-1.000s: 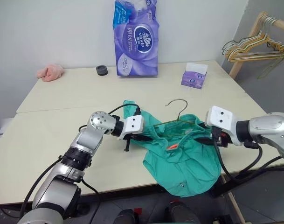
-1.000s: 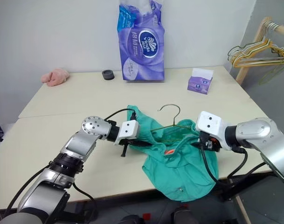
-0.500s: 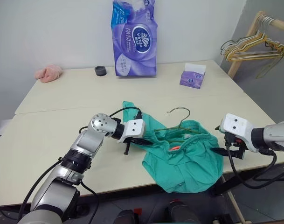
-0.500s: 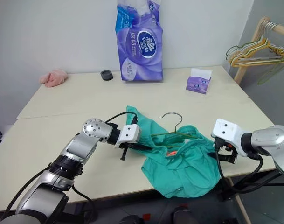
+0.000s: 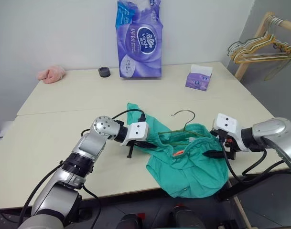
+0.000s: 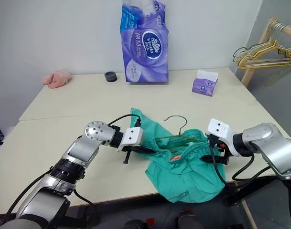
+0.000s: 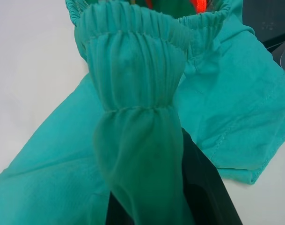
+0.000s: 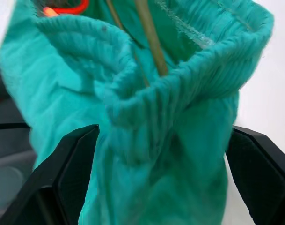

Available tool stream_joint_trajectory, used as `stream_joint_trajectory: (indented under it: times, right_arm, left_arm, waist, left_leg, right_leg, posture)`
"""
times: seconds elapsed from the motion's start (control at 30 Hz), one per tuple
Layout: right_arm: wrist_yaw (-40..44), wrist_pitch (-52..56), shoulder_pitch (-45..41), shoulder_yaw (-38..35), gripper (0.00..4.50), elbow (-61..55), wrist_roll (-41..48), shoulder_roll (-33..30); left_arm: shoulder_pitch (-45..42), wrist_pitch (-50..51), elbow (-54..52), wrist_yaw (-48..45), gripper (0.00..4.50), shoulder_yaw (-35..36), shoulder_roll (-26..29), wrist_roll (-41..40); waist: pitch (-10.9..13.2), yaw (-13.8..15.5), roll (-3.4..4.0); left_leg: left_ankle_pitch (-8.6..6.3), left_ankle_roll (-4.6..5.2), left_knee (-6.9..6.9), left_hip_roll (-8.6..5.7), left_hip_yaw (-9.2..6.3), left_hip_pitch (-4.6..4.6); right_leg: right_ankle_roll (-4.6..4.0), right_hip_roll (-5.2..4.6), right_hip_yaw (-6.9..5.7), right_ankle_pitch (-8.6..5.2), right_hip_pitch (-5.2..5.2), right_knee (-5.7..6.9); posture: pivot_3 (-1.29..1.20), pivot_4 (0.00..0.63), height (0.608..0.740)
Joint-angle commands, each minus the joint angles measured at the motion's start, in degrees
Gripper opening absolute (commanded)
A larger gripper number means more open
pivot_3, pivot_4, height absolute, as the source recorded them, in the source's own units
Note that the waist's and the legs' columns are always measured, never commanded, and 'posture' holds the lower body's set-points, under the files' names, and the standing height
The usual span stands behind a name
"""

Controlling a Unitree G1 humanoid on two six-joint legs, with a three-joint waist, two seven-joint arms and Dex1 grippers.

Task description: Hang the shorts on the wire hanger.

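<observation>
Shorts [image 5: 190, 162] waistband pinched in left fingers [image 7: 203, 187]; right fingers [image 8: 254, 164] wide, straddling its other side.

Head pair above, wrist pair up close

We are looking down from the head over the table [image 5: 49, 138]; both eyes are sharing the shorts [image 5: 193, 164]. Each wrist camera is pressing close against the gathered waistband, facing the other.

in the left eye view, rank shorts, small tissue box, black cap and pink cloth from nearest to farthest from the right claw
From the right claw:
1. Shorts, right at the claw, waistband between its open fingers.
2. Small tissue box, back right of the table.
3. Black cap, back, left of the big purple pack.
4. Pink cloth, far back-left corner.
</observation>
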Motion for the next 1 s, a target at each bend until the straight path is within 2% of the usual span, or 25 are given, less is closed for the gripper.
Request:
stream_joint_trajectory:
  times: [0.03,0.17,0.33,0.43,0.77,0.8,0.87,0.93,1.0]
  right_arm:
    - [-0.6,4.1,-0.9,-4.4,4.3,-3.4,3.3,-0.3]
    - [-4.6,3.6,-0.3,-2.2,4.3,-1.4,0.4,1.8]
    - [-5.6,2.6,-1.4,-0.6,4.3,1.1,-1.5,2.9]
    - [-4.8,1.0,-3.1,1.5,3.68,3.3,-2.9,3.7]
    - [-1.7,-2.4,-5.3,5.6,0.22,5.5,-5.7,4.5]
    - [-1.6,-2.6,-5.3,5.5,0.02,5.4,-5.8,4.6]
    - [-1.0,-2.7,-5.2,5.1,0.02,4.7,-5.5,4.4]
    - [-0.3,-3.0,-4.9,4.4,0.0,3.7,-5.3,3.7]
    - [0.4,-2.9,-4.4,3.1,0.0,2.2,-4.7,2.4]
  left_arm:
    - [-0.2,0.1,-2.3,0.8,0.02,1.0,0.7,-0.4]
    - [-0.1,0.4,-2.6,1.0,0.02,0.8,0.4,-0.6]
    - [-0.1,0.5,-2.7,0.9,0.02,0.7,0.4,-0.9]
    - [-0.3,0.5,-2.6,0.8,0.02,0.7,0.2,-1.0]
    - [0.4,0.7,-3.3,3.4,0.02,2.4,-0.9,-2.2]
    - [0.4,1.1,-3.1,4.1,0.02,2.8,-1.2,-2.4]
    - [0.0,3.2,-2.6,4.2,0.02,3.9,-1.5,-3.7]
    - [-1.0,6.7,-1.9,4.4,0.74,6.2,-1.9,-6.0]
    - [-4.0,9.9,2.2,5.4,1.25,9.9,-1.9,-8.4]
  waist:
    - [0.0,0.1,0.0]
    - [0.0,0.0,0.0]
    - [0.0,0.0,0.0]
    - [0.0,0.0,0.0]
    - [0.0,0.0,0.01]
    - [0.0,0.0,0.01]
    - [0.0,0.0,0.01]
    - [0.0,0.0,0.0]
    - [0.0,0.0,0.01]
  left_leg:
    - [0.0,0.0,0.0,0.0,-0.01,0.0]
    - [0.0,0.0,0.0,0.0,-0.01,0.0]
    - [0.0,0.0,0.0,0.0,-0.01,0.0]
    - [0.0,0.0,0.0,0.0,0.0,0.0]
    - [0.0,0.0,-0.01,0.0,-0.04,0.0]
    - [0.0,0.0,-0.01,0.0,-0.04,0.0]
    - [0.0,0.0,-0.01,0.0,-0.03,0.0]
    - [0.0,0.0,0.0,0.0,-0.03,0.0]
    - [0.0,0.0,0.01,0.0,-0.06,0.0]
  right_leg:
    - [0.0,0.0,-0.01,0.0,0.0,0.0]
    - [0.0,0.0,-0.01,0.0,0.0,0.0]
    - [0.0,0.0,-0.01,0.0,-0.01,0.01]
    - [0.0,0.0,0.0,0.0,-0.01,0.01]
    - [0.0,-0.01,-0.05,0.0,-0.01,0.02]
    - [0.0,0.0,-0.05,0.0,-0.01,0.03]
    - [0.0,-0.01,-0.05,0.0,-0.01,0.03]
    - [0.0,-0.01,-0.05,0.0,-0.01,0.03]
    - [0.0,-0.01,-0.08,0.0,-0.01,0.04]
  posture:
    - [-0.17,0.052,0.74]
    - [-0.18,0.054,0.74]
    - [-0.18,0.054,0.74]
    - [-0.18,0.053,0.74]
    - [-0.17,0.052,0.74]
    - [-0.17,0.054,0.74]
    - [-0.17,0.055,0.74]
    - [-0.18,0.055,0.74]
    - [-0.18,0.055,0.74]
